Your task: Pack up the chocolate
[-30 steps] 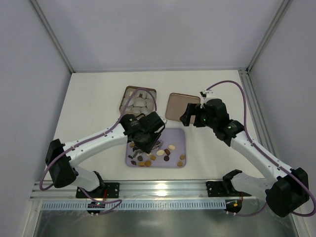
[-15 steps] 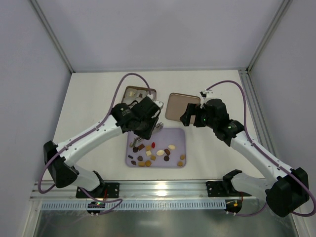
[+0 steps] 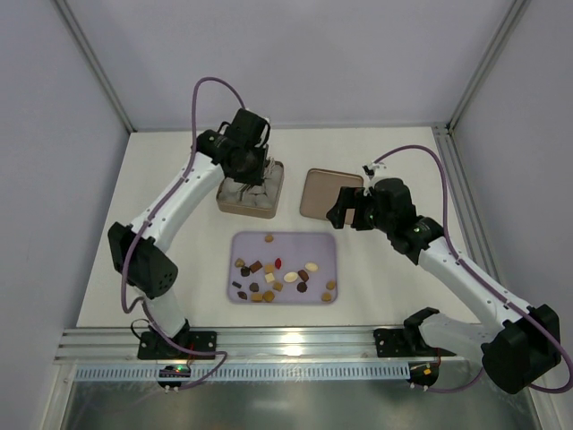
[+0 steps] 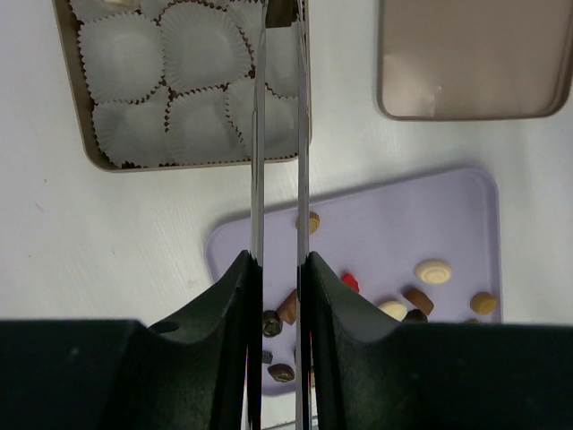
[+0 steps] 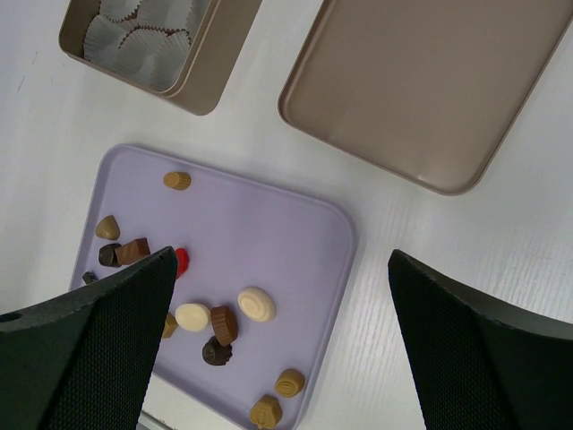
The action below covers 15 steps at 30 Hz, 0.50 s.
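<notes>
Cataloguing the chocolate (image 3: 277, 273) as loose pieces on the lilac tray (image 3: 318, 246) just nearward of the tin (image 3: 237, 211), we log the left claw (image 3: 254, 184) above that tin, blades almost pressed together, contents indiscernible, and the right claw (image 3: 343, 209) spread to the tin's right.

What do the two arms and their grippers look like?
The left arm and right arm have white links, black joints and a purple cable. The left gripper has thin metal fingers on black mounts; the right gripper has broad black fingers with textured faces.
</notes>
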Tool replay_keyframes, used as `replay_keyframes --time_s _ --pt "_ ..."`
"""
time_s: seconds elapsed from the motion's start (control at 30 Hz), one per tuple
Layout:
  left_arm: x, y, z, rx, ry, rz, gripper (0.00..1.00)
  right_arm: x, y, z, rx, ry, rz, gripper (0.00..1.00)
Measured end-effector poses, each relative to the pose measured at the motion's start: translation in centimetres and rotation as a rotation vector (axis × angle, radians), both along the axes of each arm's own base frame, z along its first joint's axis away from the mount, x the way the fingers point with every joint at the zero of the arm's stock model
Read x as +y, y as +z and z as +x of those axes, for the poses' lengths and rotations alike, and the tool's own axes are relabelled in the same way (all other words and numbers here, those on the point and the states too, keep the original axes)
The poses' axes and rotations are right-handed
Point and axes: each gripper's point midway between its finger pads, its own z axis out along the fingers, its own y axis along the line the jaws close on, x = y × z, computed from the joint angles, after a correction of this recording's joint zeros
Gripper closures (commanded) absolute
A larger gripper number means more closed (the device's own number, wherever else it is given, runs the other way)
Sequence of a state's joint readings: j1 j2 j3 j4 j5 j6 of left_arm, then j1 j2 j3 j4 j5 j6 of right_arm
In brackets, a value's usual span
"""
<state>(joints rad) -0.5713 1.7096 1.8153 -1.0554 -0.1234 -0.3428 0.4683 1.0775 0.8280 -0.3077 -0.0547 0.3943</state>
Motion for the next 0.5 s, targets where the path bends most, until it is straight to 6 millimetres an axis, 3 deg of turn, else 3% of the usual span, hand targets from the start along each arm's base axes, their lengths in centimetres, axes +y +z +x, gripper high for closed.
replay_keyframes --time_s 0.13,0.3,0.5 --pt "-0.5 -2.5 3.4 0.03 0.019 0.028 0.79 0.0 0.1 0.0 -0.001 0.0 0.0 0.0" --pt "-0.3 -5.5 5.4 0.079 0.033 0.057 0.78 0.0 0.3 0.0 0.0 0.0 -0.001 0.0" --pt "-0.2 -5.7 7.1 0.07 0.036 0.046 0.75 0.0 0.2 0.0 0.001 0.001 -0.004 0.0"
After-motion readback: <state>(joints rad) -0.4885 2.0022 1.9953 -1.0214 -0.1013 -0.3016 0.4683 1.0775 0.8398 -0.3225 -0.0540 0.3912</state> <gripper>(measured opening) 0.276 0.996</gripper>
